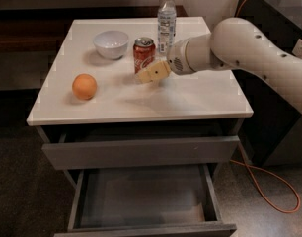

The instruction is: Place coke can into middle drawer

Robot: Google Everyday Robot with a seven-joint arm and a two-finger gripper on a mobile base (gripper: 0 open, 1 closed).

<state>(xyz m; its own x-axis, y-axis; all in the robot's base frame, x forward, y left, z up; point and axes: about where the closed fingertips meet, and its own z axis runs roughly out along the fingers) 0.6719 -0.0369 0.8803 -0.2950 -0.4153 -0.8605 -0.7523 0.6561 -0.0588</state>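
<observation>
One grasp pending: gripper (153,73) beside the coke can (144,55), drawer open below.

The can stands upright near the middle of the white cabinet top (200,102), roughly midway between the side edges. A bowl (111,43) is beside it and a water bottle (166,21) just behind. The gripper tip sits at the can's lower front, touching or nearly so and apparently not around it. It is spread open. Recommended procedure: centre the can between the jaws at mid-height and approach level, clear of the bottle. Close firmly and lift straight up. Then carry it over the front edge to the middle drawer (146,196).
</observation>
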